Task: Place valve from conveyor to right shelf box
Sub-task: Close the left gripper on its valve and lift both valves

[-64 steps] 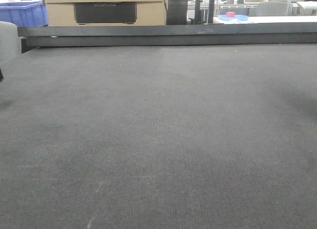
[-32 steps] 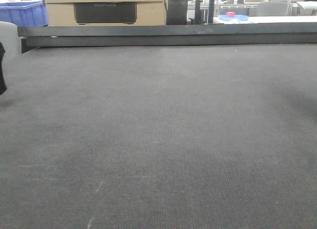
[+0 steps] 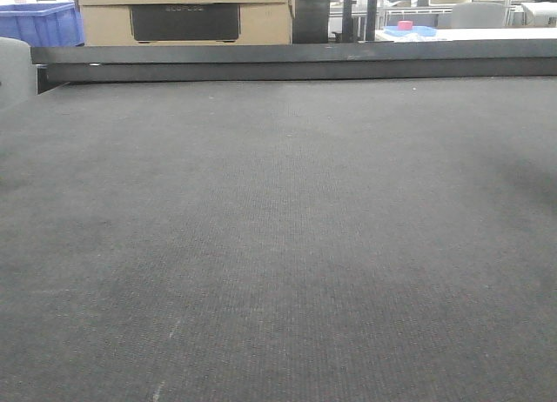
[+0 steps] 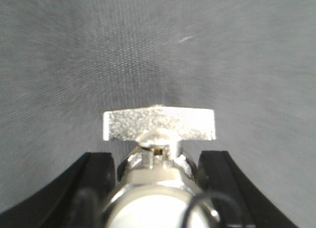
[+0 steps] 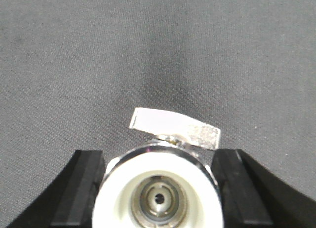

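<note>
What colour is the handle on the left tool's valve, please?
Silver; the handle shows best in the left wrist view.

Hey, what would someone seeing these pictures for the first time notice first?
The shiny metal stands out: the left gripper clamps a silver-handled valve, and the right gripper clamps a second valve. In the front view the dark conveyor stretches bare, with a blue bin behind its rail at far left.
</note>
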